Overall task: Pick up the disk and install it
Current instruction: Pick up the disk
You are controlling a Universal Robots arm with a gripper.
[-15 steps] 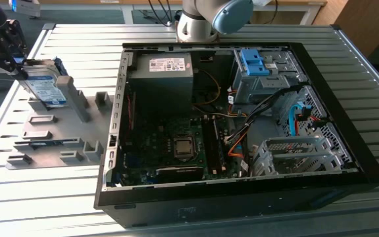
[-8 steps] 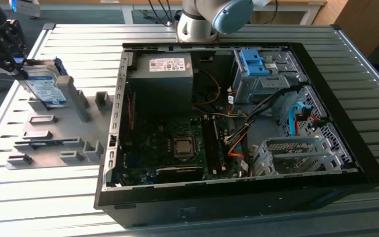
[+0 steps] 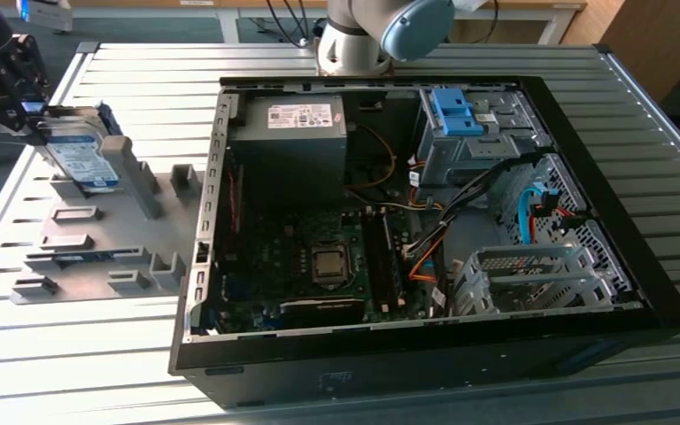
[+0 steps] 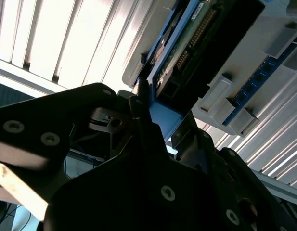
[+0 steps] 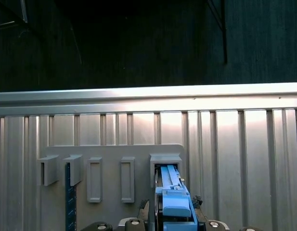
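The disk (image 3: 81, 156), a silver drive with a white-and-blue label in a blue carrier frame, stands on edge in a slot of the grey holder plate (image 3: 104, 266) at the exterior view's left. My black gripper (image 3: 42, 115) is opening around the disk's upper end. In the second wrist view the dark fingers (image 4: 138, 108) are around the blue carrier (image 4: 162, 118), with the disk's green circuit side (image 4: 187, 43) beyond. In the first wrist view the blue carrier (image 5: 174, 202) sits in the plate's slot (image 5: 166, 161). Whether the disk rests in the slot or is slightly raised is unclear.
An open black computer case (image 3: 435, 345) lies on the slatted metal table (image 3: 623, 97) to the exterior view's right of the plate. Inside are a grey power-supply box (image 3: 290, 133), a drive cage with a blue latch (image 3: 456, 111) and an empty metal bay (image 3: 529, 274). The arm's base (image 3: 358, 40) stands behind the case.
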